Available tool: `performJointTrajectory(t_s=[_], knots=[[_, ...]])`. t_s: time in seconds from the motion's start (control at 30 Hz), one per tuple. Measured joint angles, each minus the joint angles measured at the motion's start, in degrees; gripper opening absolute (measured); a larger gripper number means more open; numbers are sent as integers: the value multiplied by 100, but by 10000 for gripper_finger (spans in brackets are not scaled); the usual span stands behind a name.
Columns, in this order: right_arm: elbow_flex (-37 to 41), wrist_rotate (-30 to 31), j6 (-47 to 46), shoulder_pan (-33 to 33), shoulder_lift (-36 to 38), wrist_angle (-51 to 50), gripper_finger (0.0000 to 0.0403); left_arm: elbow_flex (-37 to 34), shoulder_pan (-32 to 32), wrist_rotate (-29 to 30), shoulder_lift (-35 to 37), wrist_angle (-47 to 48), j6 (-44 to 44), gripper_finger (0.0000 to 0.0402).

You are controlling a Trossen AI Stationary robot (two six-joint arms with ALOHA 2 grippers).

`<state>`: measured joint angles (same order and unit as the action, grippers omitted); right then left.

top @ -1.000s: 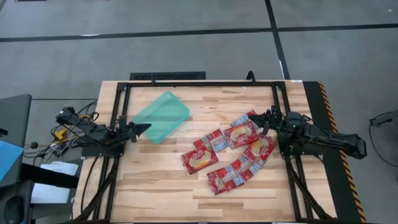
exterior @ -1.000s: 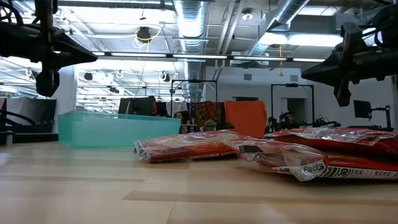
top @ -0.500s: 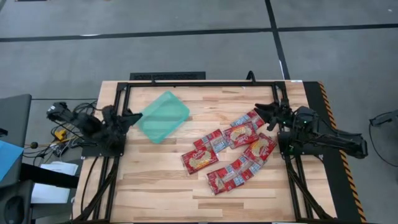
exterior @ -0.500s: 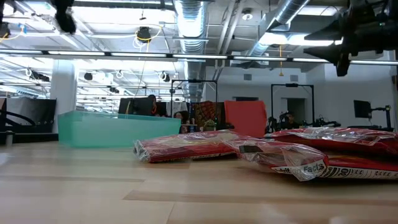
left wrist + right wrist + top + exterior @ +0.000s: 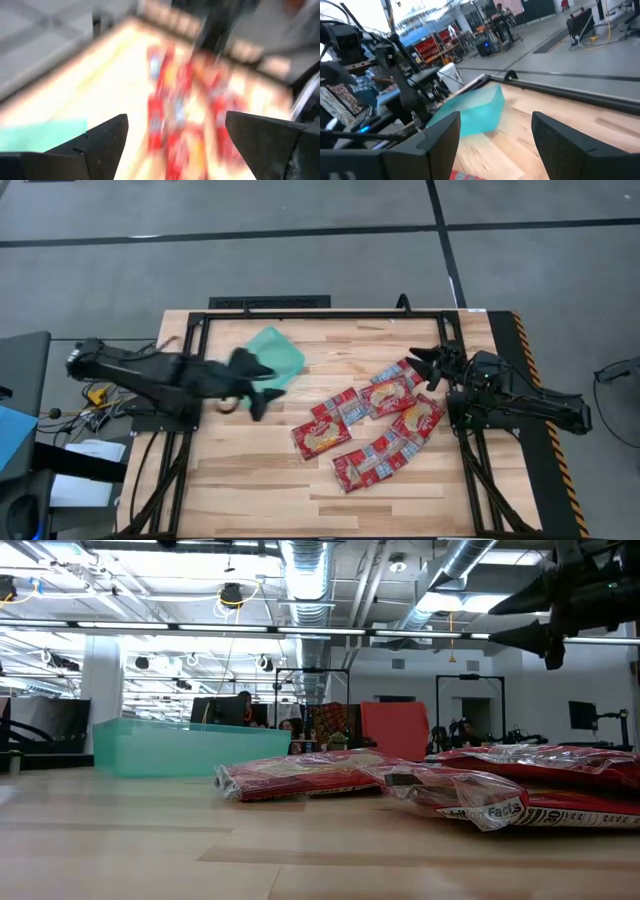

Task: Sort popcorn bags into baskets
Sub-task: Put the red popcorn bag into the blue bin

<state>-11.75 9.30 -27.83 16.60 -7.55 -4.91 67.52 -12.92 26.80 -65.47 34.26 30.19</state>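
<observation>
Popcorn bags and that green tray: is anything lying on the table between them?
Nothing visible. Bare wood separates the popcorn bags from the tray. Only the left hand, open, hangs above that stretch; the right hand, open, hovers over the bags' far end.

Red popcorn bags (image 5: 372, 431), pale blue-tan print; teal basket (image 5: 283, 350); light wood table (image 5: 250, 480).

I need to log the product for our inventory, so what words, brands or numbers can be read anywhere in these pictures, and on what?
"Facts": on the front edge of the nearest popcorn bag, low view.
The rest of that popcorn bag's print: too small to read.
Other popcorn bags, high view: pale and tan printing, too small to read.
Teal basket: no text visible.
Wrist views: blurred, nothing readable.
</observation>
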Motion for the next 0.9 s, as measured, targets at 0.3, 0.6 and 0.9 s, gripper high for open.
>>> performJointTrajectory(t_s=[0.3, 0.6, 0.9], knots=[[-4, -148, -22, -13, 0, -301, 270, 64, 639, -1997, -2101, -112, -529, 312], [-4, -625, -20, -13, 2, -384, 270, 67, 1019, -3002, -3438, -1388, -956, 311], [-7, -654, -17, -13, 2, -422, 270, 64, 1281, -3775, -4278, -1596, -980, 311]])
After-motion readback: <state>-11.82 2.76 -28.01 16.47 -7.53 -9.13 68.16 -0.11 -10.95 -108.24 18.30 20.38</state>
